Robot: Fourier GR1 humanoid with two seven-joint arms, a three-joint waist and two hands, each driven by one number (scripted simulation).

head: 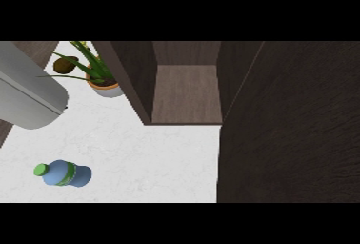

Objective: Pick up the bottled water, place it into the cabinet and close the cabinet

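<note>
The bottled water is a small blue bottle with a green cap and a green band. It stands upright on the white marble counter at the lower left, cap pointing up. The dark wood cabinet stands open at the top middle, its shelf bare. Its door is swung out and fills the right side of the view. A thick grey forearm slants in at the upper left, well above the bottle. No hand shows on it, and the right arm is out of sight.
A potted green plant stands between the grey forearm and the cabinet's left wall. Open counter lies between the bottle and the cabinet's front edge. The open door walls off the right side.
</note>
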